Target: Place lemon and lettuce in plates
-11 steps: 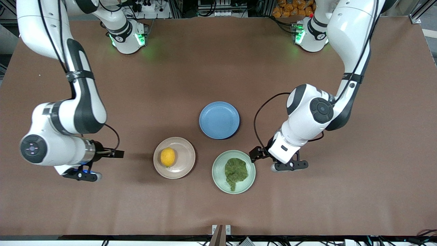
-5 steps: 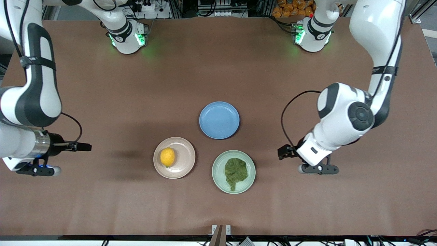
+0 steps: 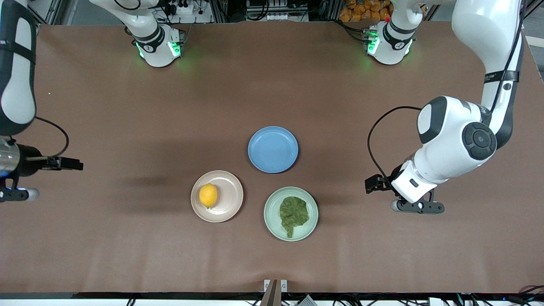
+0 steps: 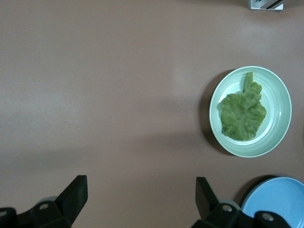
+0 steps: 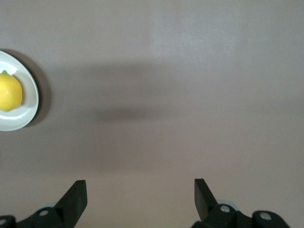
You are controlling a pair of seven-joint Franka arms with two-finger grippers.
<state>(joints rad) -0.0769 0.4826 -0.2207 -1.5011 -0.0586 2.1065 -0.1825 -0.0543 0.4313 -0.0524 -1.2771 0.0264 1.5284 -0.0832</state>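
We are seeing both arms hanging over bare brown tabletop (image 3: 127, 238), well apart from the plates. The left arm is bending at its elbow toward its own end of the tabletop, wrist angling down; the left pincer (image 4: 141, 197) is hanging with fingers apart, holding nothing. The right arm is reaching down along its own end, mostly cut off at the front view's edge; the right pincer (image 5: 140, 199) is also hanging with fingers apart, empty.

Taking the blue plate (image 3: 273, 149) as clock center in the front view: the beige-pink plate (image 3: 231, 193) is sitting at about 8 o'clock, the mint green plate (image 3: 272, 221) at about 5 o'clock, both nearer the front camera. We are seeing the lemon (image 3: 208, 195), oval, dimpled, bright yellow, resting in the beige-pink plate, off center toward the right arm's end. The lettuce (image 3: 293, 214), wrinkly, dull green, stem tip pointing toward the front camera, is lying in the mint green plate. All three plates are round, smooth, rimmed. The tabletop covering is looking matte.
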